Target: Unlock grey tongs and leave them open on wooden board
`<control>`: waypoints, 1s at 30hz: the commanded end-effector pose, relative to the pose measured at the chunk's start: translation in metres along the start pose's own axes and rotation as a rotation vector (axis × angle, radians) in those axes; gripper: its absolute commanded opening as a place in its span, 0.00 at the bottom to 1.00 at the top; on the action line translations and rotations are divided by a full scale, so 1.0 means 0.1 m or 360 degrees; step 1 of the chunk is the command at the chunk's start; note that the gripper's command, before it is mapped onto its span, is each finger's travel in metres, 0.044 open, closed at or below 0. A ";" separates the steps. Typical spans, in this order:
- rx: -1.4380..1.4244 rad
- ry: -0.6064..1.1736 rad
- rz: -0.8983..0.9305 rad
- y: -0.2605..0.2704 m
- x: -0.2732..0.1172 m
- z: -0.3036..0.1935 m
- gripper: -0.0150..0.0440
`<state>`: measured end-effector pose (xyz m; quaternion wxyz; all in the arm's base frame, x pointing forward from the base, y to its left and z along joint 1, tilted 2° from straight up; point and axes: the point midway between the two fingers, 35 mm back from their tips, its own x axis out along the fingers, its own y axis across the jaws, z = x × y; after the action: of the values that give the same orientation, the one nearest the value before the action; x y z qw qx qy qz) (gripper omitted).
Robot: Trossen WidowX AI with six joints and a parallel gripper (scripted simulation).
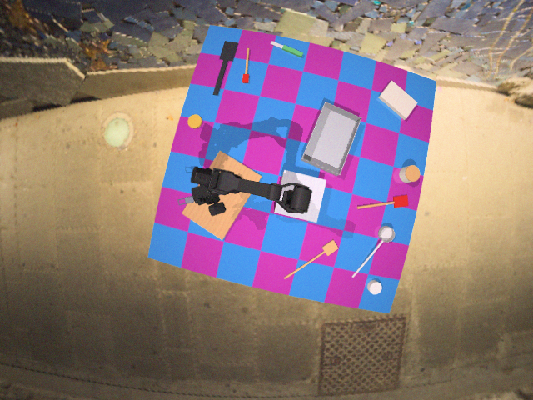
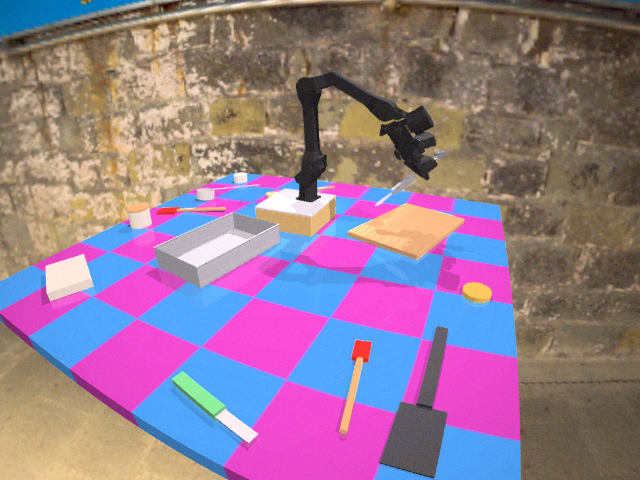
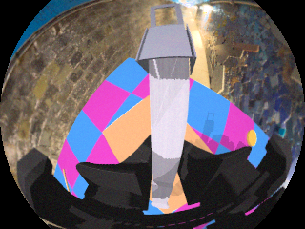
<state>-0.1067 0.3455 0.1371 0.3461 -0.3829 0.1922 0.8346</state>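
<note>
From its block (image 1: 317,193) (image 2: 283,219), the arm (image 1: 258,187) (image 2: 311,124) stands nearly upright, then bends outward and down. Beyond, the tilted hand (image 1: 211,202) (image 2: 424,159) (image 3: 160,136) is clamped on the tongs (image 1: 188,200) (image 2: 399,187) (image 3: 169,110), slanting in the air above the board (image 1: 226,222) (image 2: 408,225) (image 3: 125,138), looped end higher.

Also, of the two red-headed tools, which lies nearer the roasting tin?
The larger-headed one, beside the orange-topped jar; the other lies beside the black spatula.

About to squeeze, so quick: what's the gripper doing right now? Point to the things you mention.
Gripper (image 1: 201,207) (image 2: 419,170) (image 3: 160,136): closed on the grey tongs (image 2: 402,187) (image 3: 168,110), held up off the board (image 1: 234,167) (image 2: 413,229) (image 3: 129,135).
</note>
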 end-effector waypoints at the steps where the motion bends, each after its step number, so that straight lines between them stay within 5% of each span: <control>1: -0.0009 -0.0176 0.0007 0.00 -0.11 0.05 0.00; 21: -0.0214 -0.0856 0.0036 0.15 -0.62 0.04 0.00; 30: -0.0225 -0.0876 0.0036 0.16 -0.64 0.04 0.00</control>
<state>-0.0905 0.3103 0.1867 0.3491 -0.1680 0.0417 0.9209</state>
